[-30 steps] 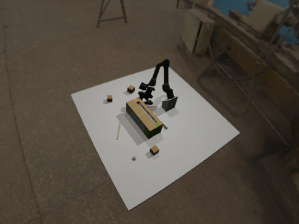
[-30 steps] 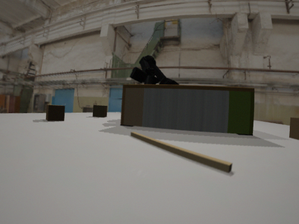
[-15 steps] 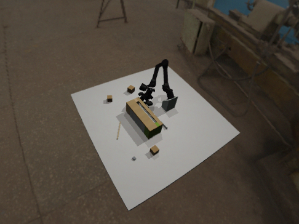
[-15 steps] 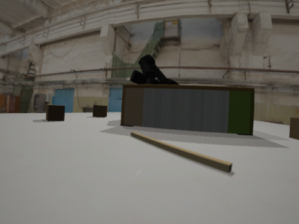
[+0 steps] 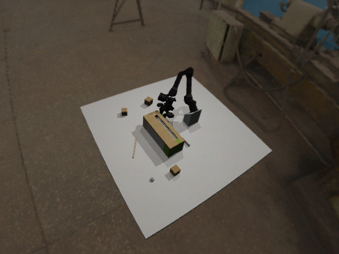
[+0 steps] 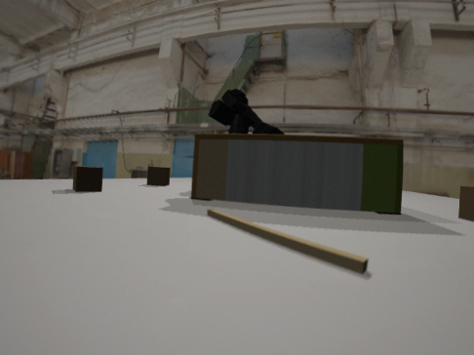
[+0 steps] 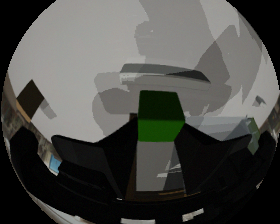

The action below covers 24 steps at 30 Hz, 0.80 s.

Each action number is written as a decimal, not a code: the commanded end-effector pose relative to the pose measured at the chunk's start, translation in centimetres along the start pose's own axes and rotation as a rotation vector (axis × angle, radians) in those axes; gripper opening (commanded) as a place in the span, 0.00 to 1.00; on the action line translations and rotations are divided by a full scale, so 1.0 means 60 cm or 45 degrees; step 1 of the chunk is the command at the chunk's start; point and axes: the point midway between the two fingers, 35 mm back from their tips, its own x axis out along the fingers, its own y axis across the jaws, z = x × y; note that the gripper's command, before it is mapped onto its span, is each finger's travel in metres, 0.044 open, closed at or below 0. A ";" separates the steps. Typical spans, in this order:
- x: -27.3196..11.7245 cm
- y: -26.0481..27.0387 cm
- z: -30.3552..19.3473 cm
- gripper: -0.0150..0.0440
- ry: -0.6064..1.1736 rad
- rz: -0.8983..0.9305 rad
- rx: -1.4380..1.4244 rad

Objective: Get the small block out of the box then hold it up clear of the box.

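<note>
A small green block [image 7: 160,117] is between the fingers of my gripper [image 5: 165,114] [image 7: 155,121], which is shut on it. Gripper and block are outside the box, close beside its far end on the arm's side. I cannot tell whether the block touches the table. The long box [image 5: 155,130] [image 6: 293,175] stands upright, with a wooden top with a slot, a grey see-through front and a green end section. In the exterior view the box hides the fingers and the block.
Wooden cubes [image 5: 148,101] [image 5: 124,111] [image 5: 175,170] stand around the box. A thin wooden stick [image 5: 134,148] [image 6: 288,240] lies in front of it. A tiny grey cube [image 5: 151,179] lies near the table's front. A dark rod [image 5: 187,144] sticks out beside the green end.
</note>
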 end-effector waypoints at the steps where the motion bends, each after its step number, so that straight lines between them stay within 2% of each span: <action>1: -0.034 0.008 -0.016 0.25 0.016 0.020 0.016; 10: -0.052 0.009 -0.020 0.25 0.016 0.024 -0.018; 24: -0.063 -0.001 -0.023 0.25 -0.024 0.019 -0.733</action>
